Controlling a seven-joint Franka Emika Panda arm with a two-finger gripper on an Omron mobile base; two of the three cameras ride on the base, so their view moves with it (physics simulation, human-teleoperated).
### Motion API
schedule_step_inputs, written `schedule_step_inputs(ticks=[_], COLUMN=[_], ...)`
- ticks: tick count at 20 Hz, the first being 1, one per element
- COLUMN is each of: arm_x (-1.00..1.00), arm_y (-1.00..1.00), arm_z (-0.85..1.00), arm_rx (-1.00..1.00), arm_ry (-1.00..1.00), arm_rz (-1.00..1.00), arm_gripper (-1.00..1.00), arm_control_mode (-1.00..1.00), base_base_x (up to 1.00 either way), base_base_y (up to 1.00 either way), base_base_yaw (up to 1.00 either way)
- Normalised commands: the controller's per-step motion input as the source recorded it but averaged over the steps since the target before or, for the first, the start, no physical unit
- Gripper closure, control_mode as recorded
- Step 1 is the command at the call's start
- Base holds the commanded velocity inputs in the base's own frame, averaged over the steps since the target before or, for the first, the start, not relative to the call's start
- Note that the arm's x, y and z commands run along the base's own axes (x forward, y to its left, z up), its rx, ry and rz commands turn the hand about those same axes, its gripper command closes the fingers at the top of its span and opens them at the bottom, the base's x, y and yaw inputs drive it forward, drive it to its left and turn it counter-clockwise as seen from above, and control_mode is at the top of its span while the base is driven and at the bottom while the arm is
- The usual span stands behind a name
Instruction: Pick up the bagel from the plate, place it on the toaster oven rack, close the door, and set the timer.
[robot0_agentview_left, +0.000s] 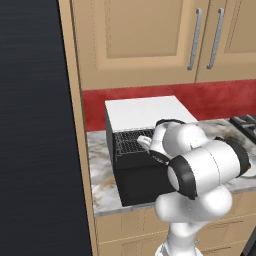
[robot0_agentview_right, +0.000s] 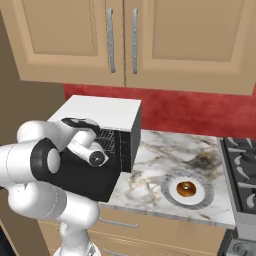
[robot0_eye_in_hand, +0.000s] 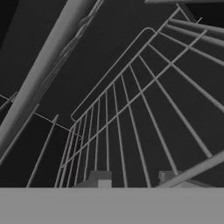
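The golden-brown bagel lies in the middle of the round plate on the marble counter, well to the right of the arm. The black toaster oven has a white top, and its door hangs open and flat in front. My gripper is reaching into the oven mouth, just over the silver wire toaster oven rack. Its two fingertips stand a little apart above the rack's wires, and a thick bar crosses by the right tip. I cannot tell whether they pinch a wire.
A stove borders the counter at the right, close to the plate. Wooden wall cabinets hang above. A tall dark panel stands left of the oven. Bare marble counter lies between oven and plate.
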Motion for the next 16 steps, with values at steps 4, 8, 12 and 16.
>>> schedule_step_inputs(ticks=[4,8,12,16], arm_x=[-0.14,-0.32,-0.47,-0.52], arm_y=[0.00,0.00,0.00,0.00], arm_z=[-0.06,-0.13,-0.23,-0.21], arm_rx=[0.00,0.00,-0.01,0.00], arm_ry=[0.17,0.16,0.15,0.15], arm_rz=[0.00,0.00,0.00,0.00], arm_gripper=[1.00,1.00,1.00,1.00], arm_control_mode=[-1.00,-1.00,-1.00,-1.00], base_base_x=[0.00,0.00,0.00,0.00], base_base_y=[0.00,0.00,0.00,0.00], base_base_yaw=[0.00,0.00,0.00,0.00])
